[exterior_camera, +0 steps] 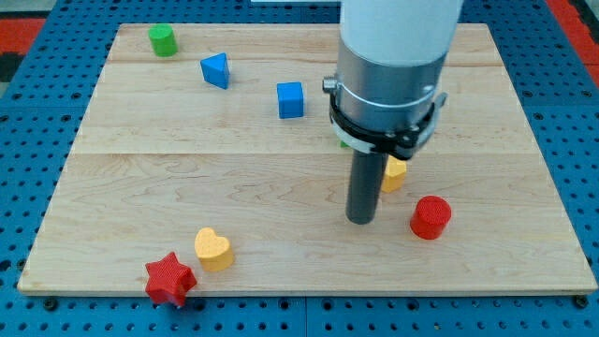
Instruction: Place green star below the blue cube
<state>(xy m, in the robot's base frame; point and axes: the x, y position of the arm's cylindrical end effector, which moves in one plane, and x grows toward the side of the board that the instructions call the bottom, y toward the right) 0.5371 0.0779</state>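
My tip (361, 219) rests on the table (234, 187), right of centre and toward the view's bottom. The rod (365, 183) rises from it into a grey collar (386, 89) and a white arm body (401, 23) that reaches the view's top edge. There are no fingers on this arm, so nothing is open, closed or gripping.

The blue cube (290, 99) sits just left of the collar, in the upper middle of the table. The green star is mostly hidden: only a small sliver of green (344, 142) shows at the collar's lower left edge, lower right of the cube and near it. Its shape cannot be made out.

A yellow block (395, 173) peeks out just right of the rod, partly covered by it; its shape is unclear. A red cylinder (430, 217) stands right of my tip, near but apart from it.

At the view's upper left, a green cylinder (163, 40) sits near the table's top edge. A blue triangle (216, 70) lies between it and the cube.

At the view's lower left, a red star (169, 279) sits at the table's bottom edge, with a yellow heart (212, 250) just beside it on its upper right. Both are well apart from my tip.

The table lies on a blue pegboard (37, 140).
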